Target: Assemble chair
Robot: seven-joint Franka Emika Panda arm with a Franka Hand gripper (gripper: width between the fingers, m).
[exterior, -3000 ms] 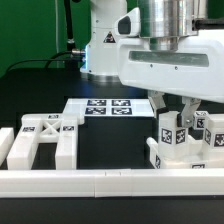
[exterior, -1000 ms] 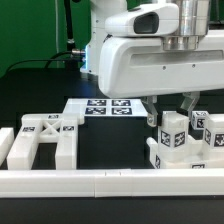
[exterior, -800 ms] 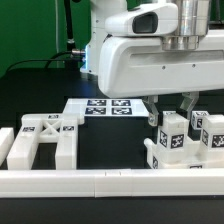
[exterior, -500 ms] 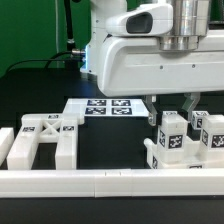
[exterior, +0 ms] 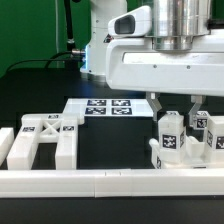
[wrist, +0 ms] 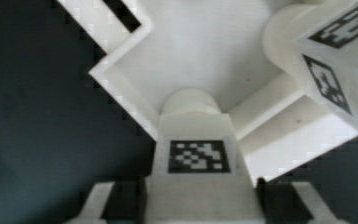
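Matte white plastic square leg (exterior: 170, 136), tagged black-and-white, sits clamped in the gripper (exterior: 176, 111). Only the exterior view shows an X-braced frame (exterior: 45, 135), well apart.

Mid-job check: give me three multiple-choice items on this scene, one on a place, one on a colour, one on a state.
1. The X-braced frame lies at: A) the exterior view's right B) the exterior view's left C) under the jaws.
2. The tabletop is: A) black B) red C) white.
3. The jaws are: A) wide open B) out of view C) closed on the upright chair leg.
B: it shows near that view's left edge. A: the bare surface looks black. C: both views show the leg clamped.
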